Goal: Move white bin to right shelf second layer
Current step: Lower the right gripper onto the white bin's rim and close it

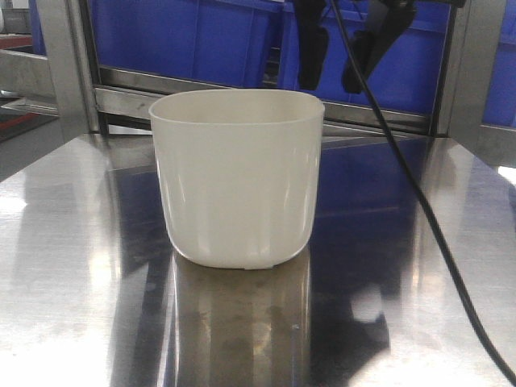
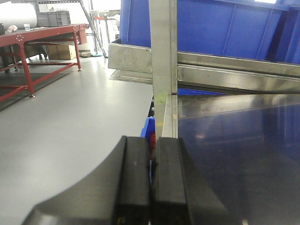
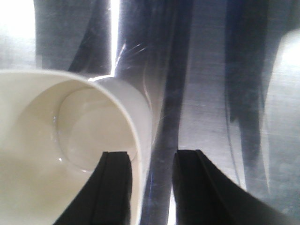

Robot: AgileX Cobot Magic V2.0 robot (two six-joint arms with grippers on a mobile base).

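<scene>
The steel bench (image 1: 64, 242) fills the lower part of the front view, its bright top mirroring what stands on it. Behind it, blue crates (image 1: 185, 40) sit across the top of the frame on a metal shelf rail. The white bin (image 1: 238, 177) stands upright at the middle of the bench, mouth up. The right tool (image 1: 332, 81) hangs at upper centre-right, above and behind the bin's rim. In the right wrist view it is spread apart, with one finger (image 3: 112, 187) over the bin's inside and the other outside the wall. Whether either touches the wall cannot be told. The left tool (image 2: 150, 183), low in its wrist view by the bench's edge, is pressed together on nothing. A black cable (image 1: 419, 185) trails down the right of the front view.
</scene>
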